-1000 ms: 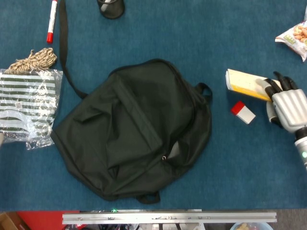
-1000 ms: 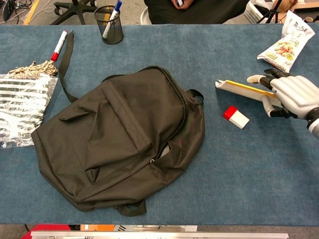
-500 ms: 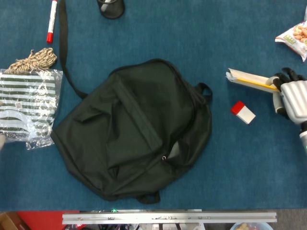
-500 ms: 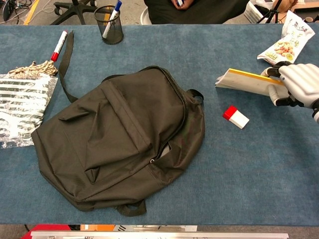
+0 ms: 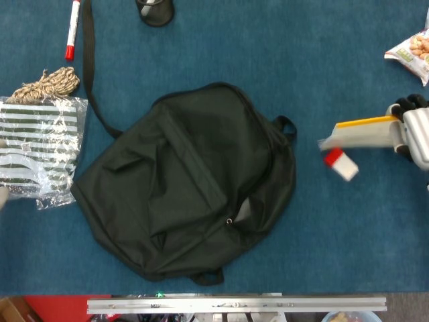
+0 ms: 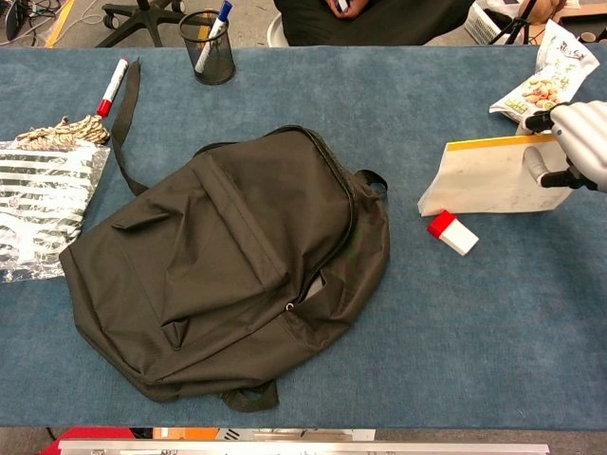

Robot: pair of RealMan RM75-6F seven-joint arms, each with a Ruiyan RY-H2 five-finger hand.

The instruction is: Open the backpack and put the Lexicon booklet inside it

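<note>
So far only the pick-up is done: my right hand (image 6: 580,144) has its fingers clamped on the far edge of the Lexicon booklet (image 6: 491,177), which hangs tilted above the surface, near the small red-and-white box (image 6: 451,232) and well apart from the backpack (image 6: 228,265). The backpack lies flat in the middle of the blue surface (image 6: 493,322), and its main zip looks open, so slipping the booklet inside is left to do. My left hand's fingertips just show at the left edge of the head view. A second ago the booklet was tilted nearly edge-on with my fingers at its end; now it is raised and turned to show its pale face.
</note>
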